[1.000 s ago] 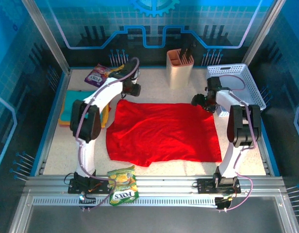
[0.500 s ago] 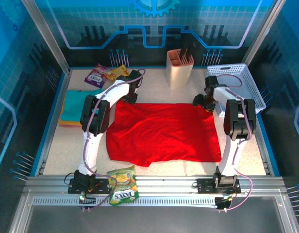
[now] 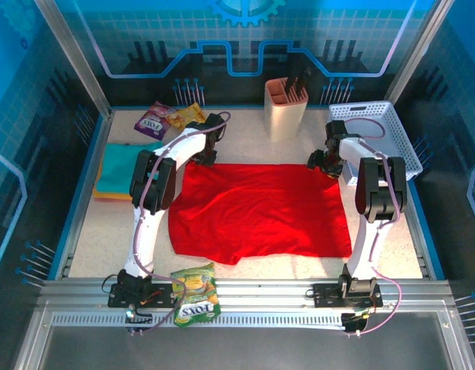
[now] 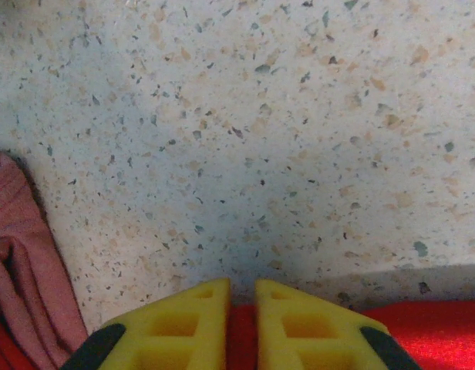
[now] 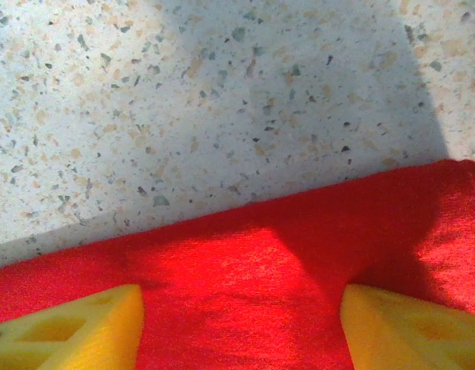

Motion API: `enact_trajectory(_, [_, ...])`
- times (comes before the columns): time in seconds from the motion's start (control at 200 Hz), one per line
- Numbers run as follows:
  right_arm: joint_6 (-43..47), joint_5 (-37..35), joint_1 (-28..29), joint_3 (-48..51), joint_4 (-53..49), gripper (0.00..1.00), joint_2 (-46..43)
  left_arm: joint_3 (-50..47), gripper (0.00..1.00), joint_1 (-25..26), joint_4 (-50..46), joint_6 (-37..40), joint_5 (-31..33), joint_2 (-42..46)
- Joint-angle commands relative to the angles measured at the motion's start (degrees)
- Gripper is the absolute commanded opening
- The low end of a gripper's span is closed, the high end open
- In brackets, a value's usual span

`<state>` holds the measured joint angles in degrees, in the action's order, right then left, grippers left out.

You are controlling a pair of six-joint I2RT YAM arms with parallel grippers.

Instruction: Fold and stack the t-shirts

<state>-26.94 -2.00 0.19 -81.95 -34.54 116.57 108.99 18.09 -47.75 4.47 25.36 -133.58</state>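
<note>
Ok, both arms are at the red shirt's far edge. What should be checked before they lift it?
1. Left hand closed on red t-shirt corner: not yet, jaws still closing.
2. Right hand gripping the far edge: not ok, jaws open over it.
3. Shirt lying flat: ok.
4. Teal shirt clear of it: ok, apart.
5. Snack packet off the near hem: ok, not on it.
</note>
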Motion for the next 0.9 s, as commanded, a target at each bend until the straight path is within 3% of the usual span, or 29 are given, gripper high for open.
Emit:
enact_trajectory(0.0, [-0.9,-1.7,-1.0,0.5,-2.4,0.67,1.8,1.6,0.12,-1.0,-1.1,-0.9,1.6,0.0])
enact_trajectory(0.155, [-1.8,-3.1,-1.7,0.8,-2.7,0.62,1.6,3.1,0.08,-3.1,-2.5,-3.6,-0.2,2.4])
enact_trajectory(0.35, [-2.4,-3.6,-2.0,1.4,-2.8,0.59,1.4,3.0,0.07,-8.6,-3.6,-10.6,-8.9,7.1])
enact_trajectory(0.69, [-2.6,-3.9,-2.1,2.0,-2.7,0.57,0.8,-7.2,0.06,-17.7,2.8,-22.3,-20.5,14.8])
enact_trajectory(0.751, [-2.6,-4.0,-2.2,2.1,-2.6,0.57,0.6,-7.6,0.13,-18.1,3.6,-23.1,-21.1,14.7])
enact_trajectory(0.896, [-2.3,-3.1,-2.4,2.0,-2.0,0.56,0.2,-5.4,0.41,-18.1,2.9,-23.3,-22.4,11.7])
